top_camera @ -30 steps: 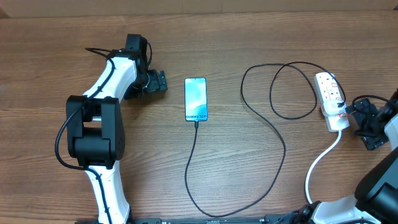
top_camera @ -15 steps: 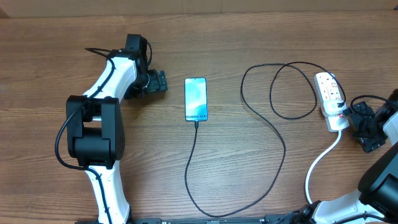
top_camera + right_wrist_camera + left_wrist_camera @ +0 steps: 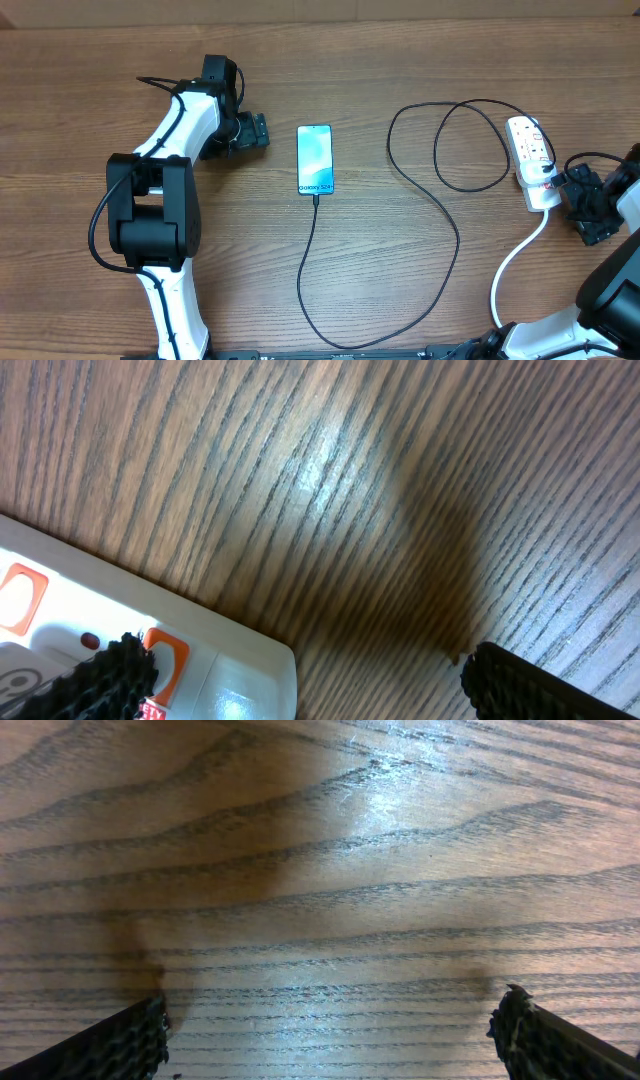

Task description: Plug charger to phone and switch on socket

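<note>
The left gripper is spread wide and empty; its wrist view shows only bare table. The right gripper, equally wide and empty, has one finger over a corner of the socket. Only the overhead shows the phone mid-table. The charger meets its near edge and loops right toward the socket, which lies by the table's right edge.

The tabletop is a brown wood-grain surface with dark grain lines running left to right in the overhead view, and it fills nearly the whole frame. A pale tan strip lies along the top edge. Lighting produces a soft glare patch at upper centre of the left wrist view and a second one at upper centre of the right wrist view.
</note>
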`<state>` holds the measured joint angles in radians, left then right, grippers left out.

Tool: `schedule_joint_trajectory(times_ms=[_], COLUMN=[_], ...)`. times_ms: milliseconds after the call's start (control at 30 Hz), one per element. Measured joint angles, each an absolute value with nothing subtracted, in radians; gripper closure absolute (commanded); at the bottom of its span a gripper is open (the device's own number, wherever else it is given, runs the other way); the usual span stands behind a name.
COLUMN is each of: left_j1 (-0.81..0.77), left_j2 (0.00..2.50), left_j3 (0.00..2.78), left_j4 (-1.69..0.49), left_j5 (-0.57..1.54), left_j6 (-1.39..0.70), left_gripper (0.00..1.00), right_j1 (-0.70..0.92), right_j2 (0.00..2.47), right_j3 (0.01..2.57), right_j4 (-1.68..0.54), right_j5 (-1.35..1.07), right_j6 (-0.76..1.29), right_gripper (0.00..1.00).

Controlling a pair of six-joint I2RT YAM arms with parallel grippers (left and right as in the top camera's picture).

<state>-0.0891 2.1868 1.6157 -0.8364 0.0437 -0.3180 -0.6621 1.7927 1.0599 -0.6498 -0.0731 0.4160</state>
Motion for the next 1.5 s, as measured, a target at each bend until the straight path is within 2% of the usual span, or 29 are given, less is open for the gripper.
schedule_joint_trajectory(times_ms=[800,1233,1500], left_j1=[-0.089,-0.089,-0.089], left_j2=[2.187,2.187,2.187], left_j3=[1.616,1.616,1.615], left_j4=[-0.836,-0.836,-0.836], left_j5=[0.044,0.044,0.044], left_j6=[-0.318,-0.318,-0.318], left_gripper=[0.00,0.01,0.00], right_j1=[-0.666,-0.619,-0.619], right_j2=[1.792,1.783,1.766], right_j3=[1.065,1.072,1.030], right_j4=[-0.673,-0.680,-0.625], right_j5=[-0.078,0.005,0.003], right_j6=[0.419,0.422,0.442], right_gripper=[0.01,0.00,0.00])
